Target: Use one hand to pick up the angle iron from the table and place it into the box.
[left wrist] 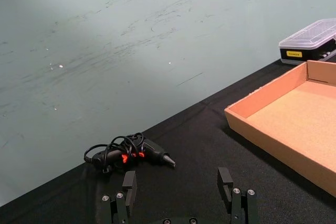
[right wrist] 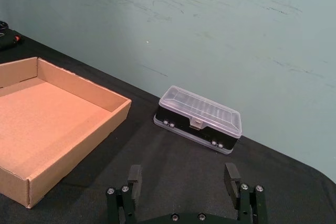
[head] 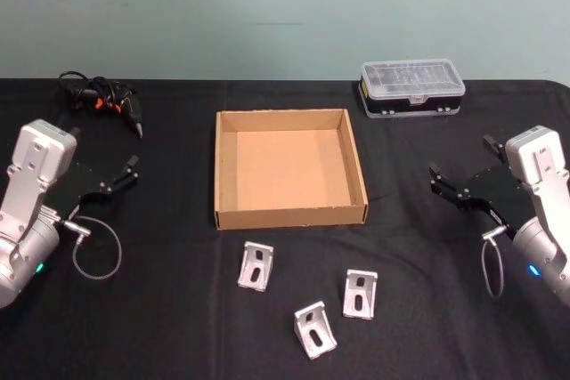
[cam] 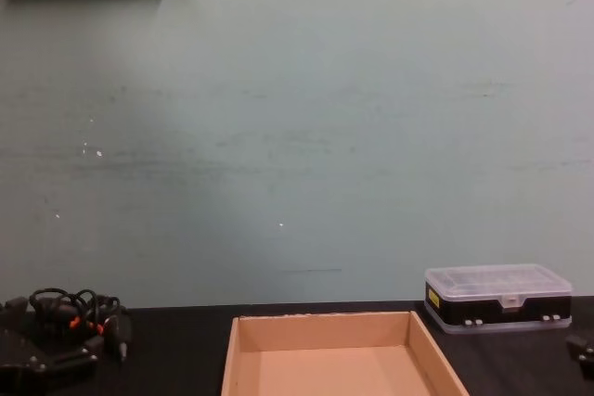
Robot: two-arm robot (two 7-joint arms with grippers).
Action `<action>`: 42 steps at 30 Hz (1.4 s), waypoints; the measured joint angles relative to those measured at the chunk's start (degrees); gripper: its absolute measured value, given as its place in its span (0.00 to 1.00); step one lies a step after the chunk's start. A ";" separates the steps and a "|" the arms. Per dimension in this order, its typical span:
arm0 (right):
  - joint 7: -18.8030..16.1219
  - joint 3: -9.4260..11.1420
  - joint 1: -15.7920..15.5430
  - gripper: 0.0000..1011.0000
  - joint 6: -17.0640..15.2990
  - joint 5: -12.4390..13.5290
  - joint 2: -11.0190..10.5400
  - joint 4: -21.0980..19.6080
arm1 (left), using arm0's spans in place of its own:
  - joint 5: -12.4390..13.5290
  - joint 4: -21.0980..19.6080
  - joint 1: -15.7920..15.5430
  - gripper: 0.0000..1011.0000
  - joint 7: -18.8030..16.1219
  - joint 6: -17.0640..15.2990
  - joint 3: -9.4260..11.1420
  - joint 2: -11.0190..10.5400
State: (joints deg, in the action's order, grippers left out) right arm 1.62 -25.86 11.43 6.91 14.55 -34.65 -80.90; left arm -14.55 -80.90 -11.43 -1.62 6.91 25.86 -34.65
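Note:
Three silver angle irons lie on the black table [head: 160, 327] in front of the box: one at the left [head: 256, 266], one in the middle [head: 314, 328], one at the right [head: 360, 294]. The tan cardboard box [head: 228, 171] sits mid-table with nothing inside; its wall also shows in the left wrist view [left wrist: 273, 129], right wrist view [right wrist: 79, 145] and chest view [cam: 227, 359]. My left gripper [head: 132, 171] hovers open at the table's left side, its fingers [left wrist: 129, 186] spread. My right gripper [head: 461, 180] hovers open at the right side, fingers [right wrist: 134, 177] spread. Both are well away from the angle irons.
A clear-lidded plastic case [head: 411, 88] with a black base stands at the back right, behind the box. A black tool with orange marks and a coiled cord [head: 105, 100] lies at the back left. A teal wall rises behind the table.

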 joint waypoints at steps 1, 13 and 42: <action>0.00 0.00 0.00 0.99 0.00 0.00 0.00 0.00 | 0.00 0.00 0.00 1.00 0.00 0.00 0.00 0.00; 0.00 0.00 0.00 0.99 0.00 0.00 0.00 0.00 | 0.00 0.00 0.00 1.00 0.00 0.00 0.00 0.00; 0.00 0.00 0.00 0.99 0.00 0.00 0.00 0.00 | 0.00 0.00 0.00 1.00 0.00 0.00 0.00 0.00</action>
State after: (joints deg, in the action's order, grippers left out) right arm 1.62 -25.86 11.44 6.91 14.55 -34.65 -80.90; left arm -14.55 -80.90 -11.43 -1.62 6.91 25.86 -34.64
